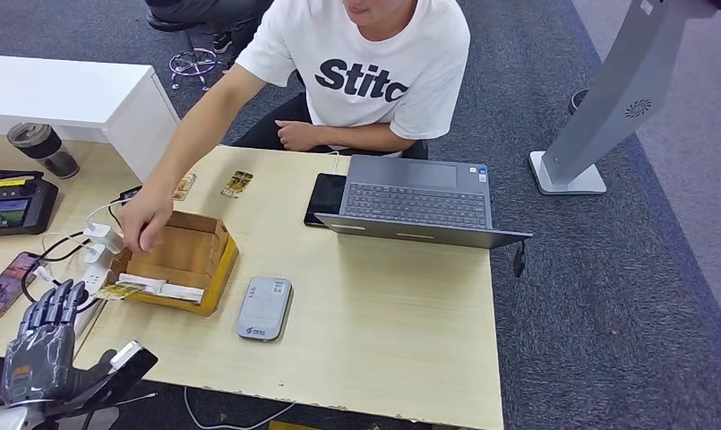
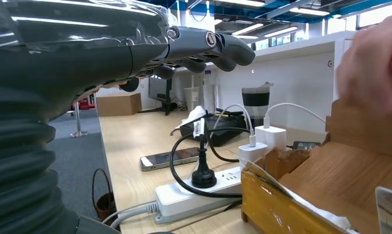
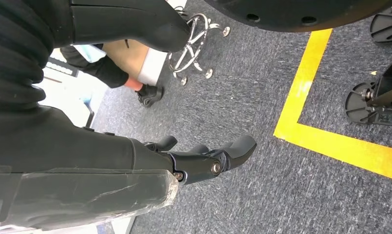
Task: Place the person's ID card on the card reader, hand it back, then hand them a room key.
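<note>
My left hand (image 1: 41, 339) hovers at the table's near left corner, fingers apart and holding nothing; in the left wrist view its fingers (image 2: 203, 46) stretch out above the power strip. Just past its fingertips a yellowish card (image 1: 118, 291) lies on the near left corner of an open wooden box (image 1: 195, 260), whose wall (image 2: 281, 204) is close in the wrist view. The person's hand (image 1: 146, 219) reaches into the box's far left side. The grey card reader (image 1: 264, 307) lies flat to the right of the box. My right hand (image 3: 208, 158) hangs over carpet, holding nothing.
Two more cards (image 1: 237, 183) (image 1: 184, 186) lie beyond the box. A laptop (image 1: 419, 202) and a black tablet (image 1: 325, 197) sit at the far edge. A power strip (image 2: 203, 187) with cables, a phone (image 1: 5, 285), a controller (image 1: 14, 204) and a cup (image 1: 45, 148) crowd the left.
</note>
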